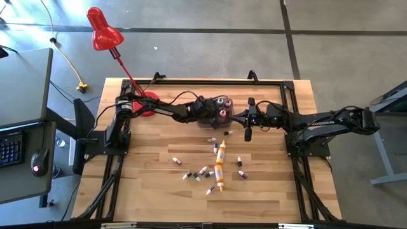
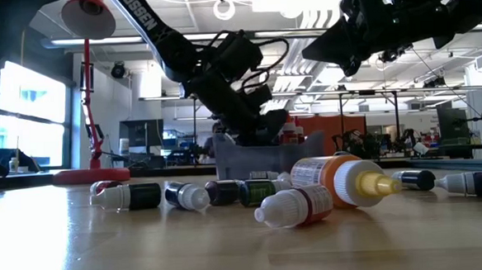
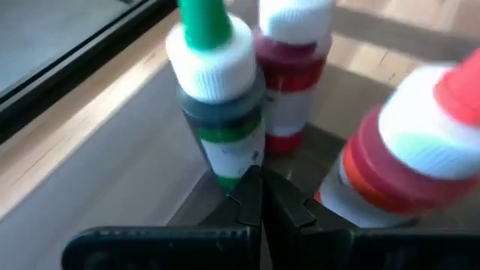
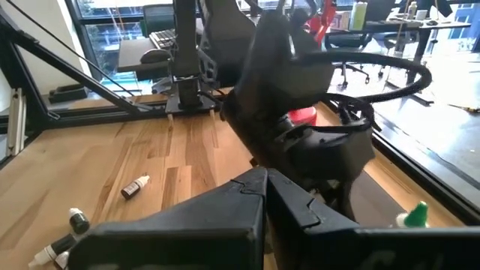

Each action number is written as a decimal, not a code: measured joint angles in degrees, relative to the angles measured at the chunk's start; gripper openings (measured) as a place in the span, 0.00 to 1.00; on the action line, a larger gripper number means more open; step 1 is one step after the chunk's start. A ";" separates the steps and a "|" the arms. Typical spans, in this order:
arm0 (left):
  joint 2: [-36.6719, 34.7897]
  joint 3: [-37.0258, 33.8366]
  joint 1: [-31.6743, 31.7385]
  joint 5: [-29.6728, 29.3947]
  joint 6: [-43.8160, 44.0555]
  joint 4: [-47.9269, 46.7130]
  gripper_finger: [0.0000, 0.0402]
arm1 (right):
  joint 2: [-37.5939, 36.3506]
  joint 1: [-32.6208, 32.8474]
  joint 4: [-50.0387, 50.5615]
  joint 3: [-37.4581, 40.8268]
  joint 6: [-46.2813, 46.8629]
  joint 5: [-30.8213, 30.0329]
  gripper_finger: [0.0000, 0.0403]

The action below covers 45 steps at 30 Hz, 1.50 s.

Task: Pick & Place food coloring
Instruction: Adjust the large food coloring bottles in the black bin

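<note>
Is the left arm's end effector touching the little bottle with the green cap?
Cannot tell. In the left wrist view the shut left end effector has its tips right at the green-capped bottle's base, but neither contact nor gap shows plainly.

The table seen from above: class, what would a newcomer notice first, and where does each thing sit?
Probably the red desk lamp leaning over the table's back left corner. Then the little food coloring bottles strewn on their sides mid-table, around two larger orange bottles also lying down. Behind them the left gripper, shut, reaches into a tub of upright bottles, with the shut right gripper close beside it.
</note>
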<state>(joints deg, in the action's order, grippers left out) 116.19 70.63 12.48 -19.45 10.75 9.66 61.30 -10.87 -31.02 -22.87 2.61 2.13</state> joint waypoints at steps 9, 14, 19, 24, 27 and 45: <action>-2.87 -0.03 -3.45 -0.17 1.51 -5.56 0.00 | 0.00 0.00 0.12 0.00 -0.06 -0.15 0.00; -2.87 -0.03 -3.51 1.60 1.52 -4.36 0.00 | 0.00 0.00 0.00 0.00 0.10 -0.17 0.00; -2.87 -0.03 -3.45 3.14 1.55 -1.58 0.00 | 0.00 0.00 -0.11 0.00 0.00 -0.22 0.00; -2.26 0.03 -3.12 3.95 1.86 -1.06 0.00 | 0.00 0.00 -0.11 0.00 -0.04 -0.22 0.00; -1.36 -0.03 -3.10 4.07 2.87 -1.73 0.00 | 0.00 0.00 -0.11 0.00 -0.04 -0.22 0.00; 1.19 1.07 -2.33 8.55 4.39 0.99 0.00 | 0.00 0.00 -0.42 0.00 -0.07 -0.24 0.00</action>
<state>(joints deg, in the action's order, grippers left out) 117.38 71.70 10.15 -10.90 15.14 10.65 61.30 -10.87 -31.44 -22.87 2.55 1.89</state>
